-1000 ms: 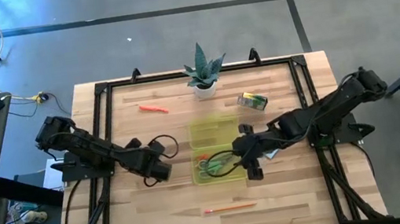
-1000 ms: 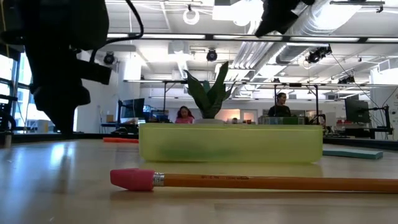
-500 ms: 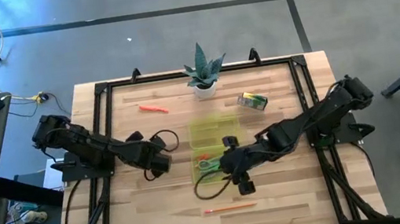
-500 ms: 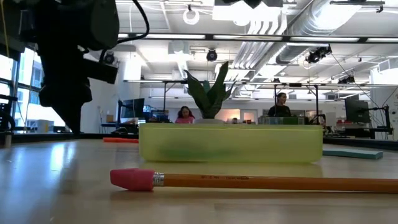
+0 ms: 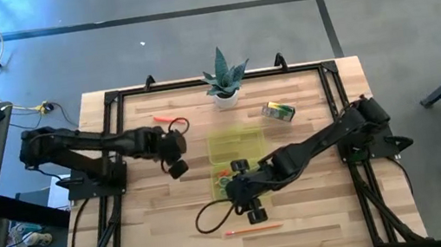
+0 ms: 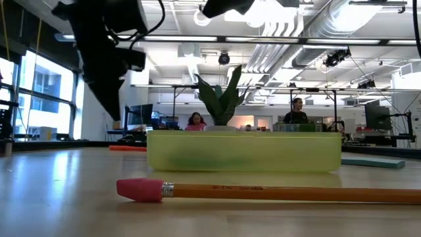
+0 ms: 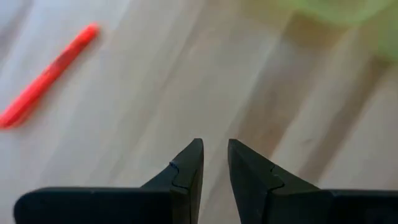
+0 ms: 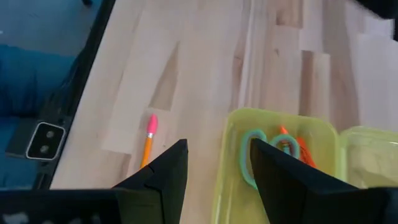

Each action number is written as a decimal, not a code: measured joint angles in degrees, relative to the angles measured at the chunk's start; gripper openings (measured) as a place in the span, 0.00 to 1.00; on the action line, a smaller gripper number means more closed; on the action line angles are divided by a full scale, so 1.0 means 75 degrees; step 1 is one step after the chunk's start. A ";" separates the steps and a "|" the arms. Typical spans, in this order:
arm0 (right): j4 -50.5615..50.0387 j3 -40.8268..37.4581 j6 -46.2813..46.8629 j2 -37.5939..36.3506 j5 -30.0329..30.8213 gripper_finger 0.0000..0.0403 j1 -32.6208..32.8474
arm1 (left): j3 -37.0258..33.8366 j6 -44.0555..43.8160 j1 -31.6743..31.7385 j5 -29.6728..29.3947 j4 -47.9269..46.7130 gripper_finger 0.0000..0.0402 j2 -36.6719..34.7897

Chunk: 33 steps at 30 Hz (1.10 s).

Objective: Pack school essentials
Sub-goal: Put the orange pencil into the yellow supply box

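The right gripper (image 5: 253, 209) is parted and empty above the pencil (image 5: 254, 229); a skewed descent would likely roll it away.

Spiky green plant (image 5: 225, 75) in white pot (image 5: 226, 99) at far edge of wooden table (image 5: 323, 222). Two people (image 6: 195, 120) w/ desks in bg room.

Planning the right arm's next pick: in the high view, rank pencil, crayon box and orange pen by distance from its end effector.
1. Pencil, just toward the table's front from the right end effector.
2. Crayon box, back right.
3. Orange pen, back left.
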 joint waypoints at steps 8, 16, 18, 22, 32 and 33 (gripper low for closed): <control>0.0410 0.0258 0.0686 0.0531 -0.0187 0.41 0.0138 | 0.0000 0.0799 0.0669 0.1659 0.0547 0.16 -0.0041; 0.1699 0.0264 0.0890 0.1117 -0.0274 0.41 0.0487 | 0.0000 0.1082 0.0706 0.1587 0.0419 0.16 -0.0041; 0.1962 0.0264 0.0892 0.1274 -0.0247 0.41 0.0540 | 0.0000 0.1139 0.0706 0.1530 0.0417 0.16 -0.0041; 0.2398 0.0267 0.0910 0.1657 -0.0167 0.41 0.0647 | 0.0000 0.1139 0.0706 0.1505 0.0423 0.16 -0.0041; 0.2551 0.0267 0.1043 0.2464 -0.0166 0.41 0.0813 | 0.0000 0.1040 0.0704 0.1489 0.0501 0.16 -0.0041; 0.2559 0.0267 0.1079 0.2545 -0.0166 0.41 0.0813 | 0.0000 0.0967 0.0706 0.1490 0.0504 0.16 -0.0041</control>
